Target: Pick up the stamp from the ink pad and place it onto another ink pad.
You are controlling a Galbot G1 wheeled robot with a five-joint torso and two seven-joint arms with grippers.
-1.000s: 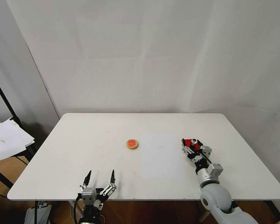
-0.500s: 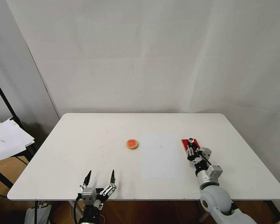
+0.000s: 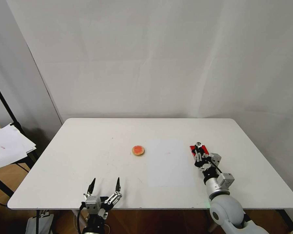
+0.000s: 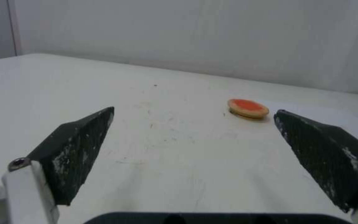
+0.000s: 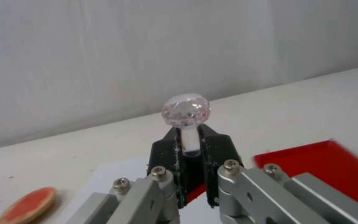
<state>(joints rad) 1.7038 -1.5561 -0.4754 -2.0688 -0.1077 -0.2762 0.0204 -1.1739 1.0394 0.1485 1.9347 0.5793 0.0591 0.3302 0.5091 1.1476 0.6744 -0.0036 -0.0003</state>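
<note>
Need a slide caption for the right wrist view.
Right gripper shut on the faceted-knob stamp, above the flat red rectangular ink pad; small round tan-rimmed pad lies apart.

In the head view the right hand (image 3: 199,155) covers most of the ink pad (image 3: 192,148), leaving a thin red strip at the hand's 11 o'clock, and the stamp (image 3: 198,144) is too small to make out below its knob. In the right wrist view the fingers (image 5: 213,149) hide the stamp's (image 5: 186,110) lower end, so whether it touches the ink pad (image 5: 328,168) cannot be told. There the picture's edge cuts off that pad and another ink pad (image 5: 28,205).
</note>
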